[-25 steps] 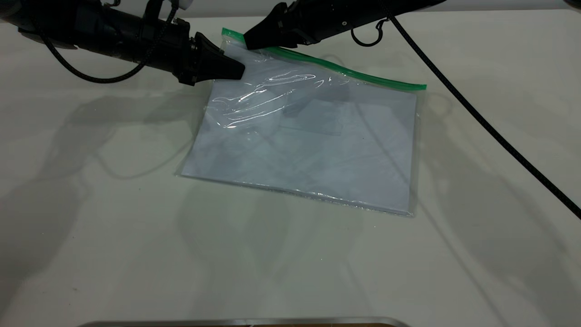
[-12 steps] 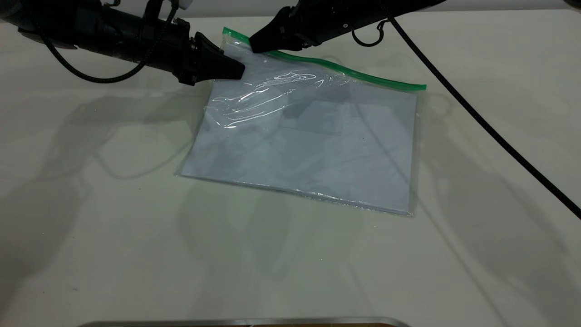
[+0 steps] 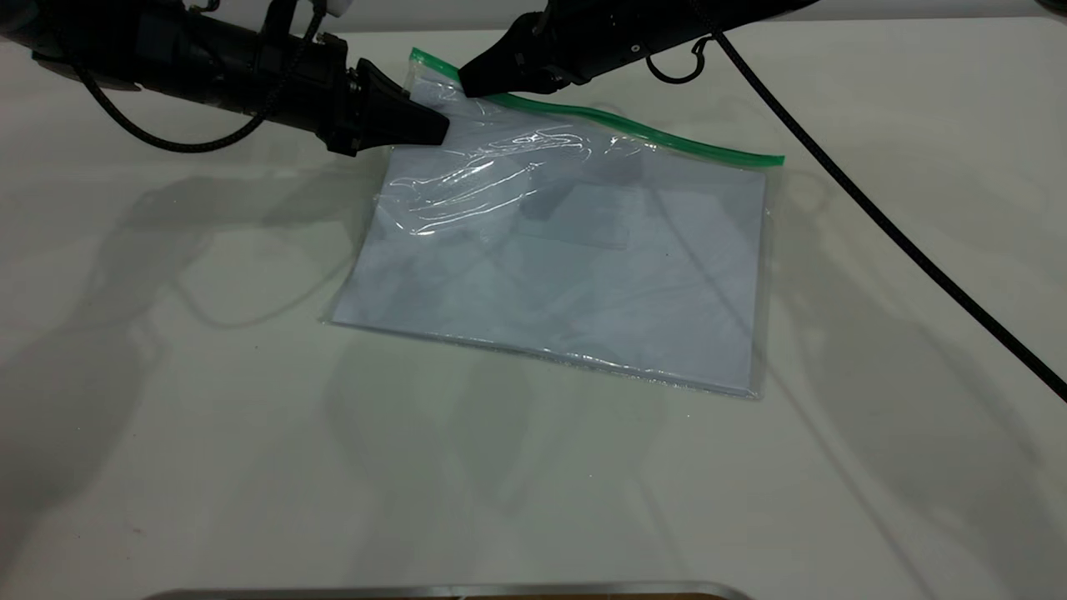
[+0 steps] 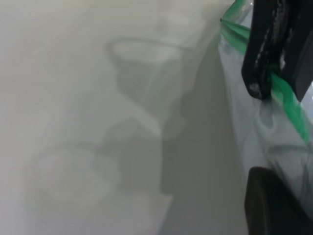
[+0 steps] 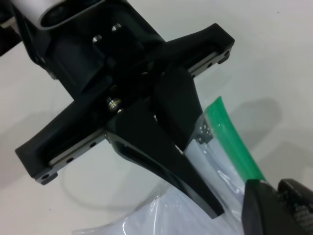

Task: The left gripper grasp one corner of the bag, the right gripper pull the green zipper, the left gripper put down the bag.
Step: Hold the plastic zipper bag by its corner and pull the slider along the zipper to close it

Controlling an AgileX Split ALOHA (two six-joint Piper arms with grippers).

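The bag (image 3: pixel 575 258) lies toward the table's (image 3: pixel 208 467) far edge, its far-left corner lifted. It looks light, limp and slick, so the stiffer seam by the green zipper (image 3: pixel 633 129) is the best hold. The left gripper (image 3: pixel 429 127) is clamped on that raised corner. The right gripper (image 3: pixel 473 82) sits closed down on the zipper strip near the same corner.
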